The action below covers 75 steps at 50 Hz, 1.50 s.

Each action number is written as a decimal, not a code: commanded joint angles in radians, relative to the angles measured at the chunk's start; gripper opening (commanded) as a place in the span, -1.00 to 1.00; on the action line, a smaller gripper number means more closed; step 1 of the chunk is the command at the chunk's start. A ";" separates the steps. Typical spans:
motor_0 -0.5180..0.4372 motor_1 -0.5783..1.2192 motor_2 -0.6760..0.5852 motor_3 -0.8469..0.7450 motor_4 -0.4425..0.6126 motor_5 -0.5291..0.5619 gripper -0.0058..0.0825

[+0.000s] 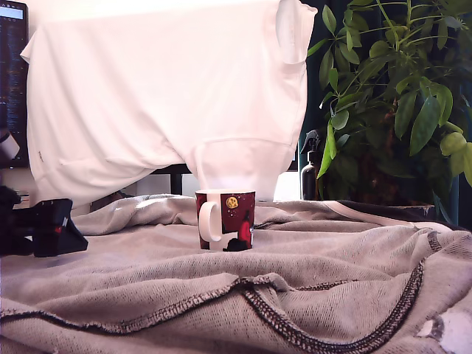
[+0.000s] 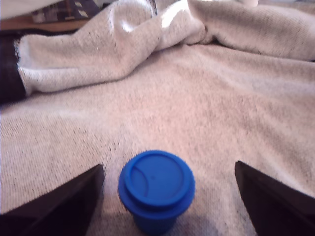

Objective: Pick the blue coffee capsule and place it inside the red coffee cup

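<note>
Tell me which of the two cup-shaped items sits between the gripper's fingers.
The blue coffee capsule, standing between the open gripper fingers in the wrist view. The red coffee cup stands apart on the grey cloth.

Around capsule: blue coffee capsule (image 2: 156, 189) stands btw open fingers (image 2: 64, 201), gaps both sides.
Path to cup: red coffee cup (image 1: 226, 220) well apart; blanket folds (image 1: 243, 291) btw.

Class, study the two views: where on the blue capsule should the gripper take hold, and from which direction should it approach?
Probably grip the blue capsule across its side wall just under the wide rim, coming in from the side, nearly level. It stands upright on the grey cloth, and the open gripper already has one finger on each side of it, so closing there should let the rim stop it slipping.
</note>
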 commanded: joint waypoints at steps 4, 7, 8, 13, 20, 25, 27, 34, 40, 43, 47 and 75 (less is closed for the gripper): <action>0.001 0.011 -0.002 -0.015 0.000 0.008 0.37; 0.001 0.011 -0.002 -0.018 0.001 0.008 -0.01; 0.001 0.011 -0.002 -0.018 0.001 0.008 -0.12; 0.001 0.011 -0.002 -0.017 0.001 0.008 -0.53; 0.001 0.010 -0.002 -0.010 0.000 0.008 -0.57; 0.001 0.010 -0.002 -0.009 0.000 0.008 -0.57; 0.001 0.010 -0.002 -0.005 0.000 0.008 -0.57; 0.001 0.008 -0.002 0.023 0.001 0.005 -0.57; 0.001 -0.001 -0.002 0.063 0.002 -0.024 -0.57; 0.000 -0.011 -0.002 0.087 0.009 -0.059 -0.57; -0.003 -0.021 -0.001 0.139 0.043 -0.114 -0.57; -0.245 -0.025 0.185 0.236 0.103 -0.320 -0.57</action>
